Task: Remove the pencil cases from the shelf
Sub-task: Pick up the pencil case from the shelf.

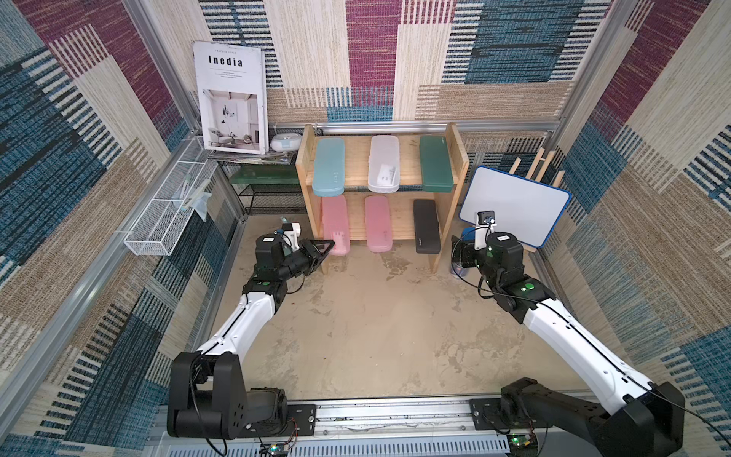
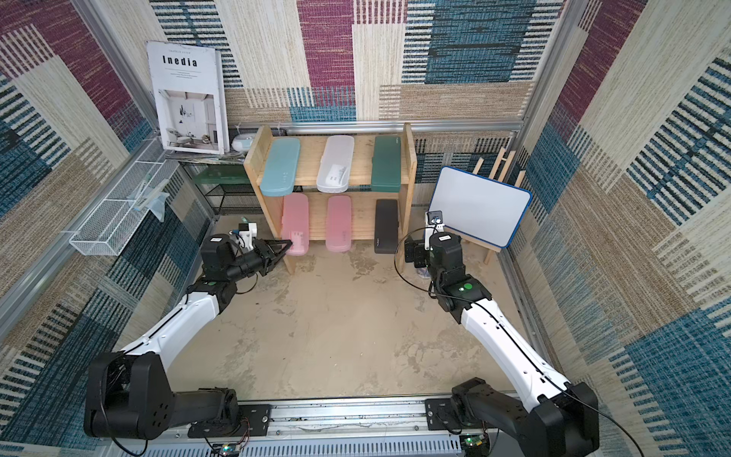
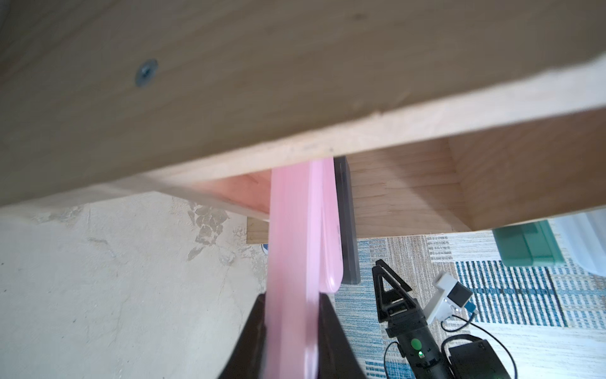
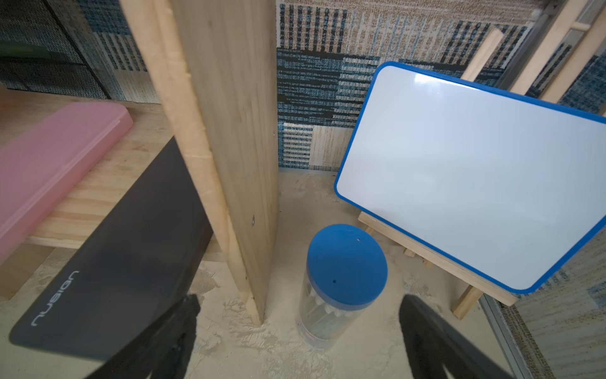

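Claw work at the light wooden two-tier shelf [image 1: 358,162]: my left claw [image 1: 331,242] is clenched on the near end of the end pink plastic pencil case [image 1: 335,221]. This long, flat, rounded box lies on the lower tier just beside a side panel, with its near end overhanging the front edge. The left wrist view shows the grip edge-on, with a black finger [image 3: 251,338] on either side of the pink case.

Along the same tier lie the middle pink plastic pencil case [image 1: 378,225] and, at the other end, the black plastic pencil case [image 1: 427,231]. Both also poke past the front edge. On the upper tier, side by side and apart from one another, rest the light teal plastic pencil case [image 1: 329,166], the translucent white plastic pencil case [image 1: 383,164] and the dark green plastic pencil case [image 1: 436,164].

My right claw [image 4: 300,300] is released, its jaws spread wide and holding nothing. It hangs low outside the shelf's other side panel, over the clear cylindrical tube with a blue lid [image 4: 347,265], which stands on the sandy beige desk [image 1: 375,336]. A blue-framed whiteboard on a small wooden easel [image 4: 475,177] stands just behind the tube.
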Robot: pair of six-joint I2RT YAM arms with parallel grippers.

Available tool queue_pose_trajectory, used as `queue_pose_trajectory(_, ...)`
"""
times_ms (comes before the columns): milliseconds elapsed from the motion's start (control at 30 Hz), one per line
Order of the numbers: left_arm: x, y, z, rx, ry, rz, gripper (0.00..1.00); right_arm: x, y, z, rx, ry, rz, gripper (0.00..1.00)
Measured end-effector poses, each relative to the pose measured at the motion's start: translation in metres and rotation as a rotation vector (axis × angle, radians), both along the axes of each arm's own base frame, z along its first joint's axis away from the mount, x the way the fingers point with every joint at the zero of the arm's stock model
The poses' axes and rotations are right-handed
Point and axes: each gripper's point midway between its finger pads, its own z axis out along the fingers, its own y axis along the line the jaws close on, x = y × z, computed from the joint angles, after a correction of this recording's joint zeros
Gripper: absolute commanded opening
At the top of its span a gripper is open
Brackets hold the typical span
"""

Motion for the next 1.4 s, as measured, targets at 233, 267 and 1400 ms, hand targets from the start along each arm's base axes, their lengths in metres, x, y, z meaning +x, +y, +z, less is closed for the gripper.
queue_pose_trajectory(233, -0.049, -0.002, -0.011, 0.185, -0.067, -0.034, 0.10, -0.010, 0.039, 0.022, 0.102, -0.018, 0.136, 0.99)
queue_pose_trajectory(267, -0.056, -0.002, -0.013, 0.217, -0.084, -0.035, 0.10, -0.012, 0.049, 0.023, 0.128, -0.006, 0.170, 0.99)
queue_pose_trajectory(1400, -0.131, 0.006, 0.040, 0.735, -0.505, 0.059, 0.12, -0.065, 0.352, 0.040, 0.611, 0.467, 1.109, 0.99)
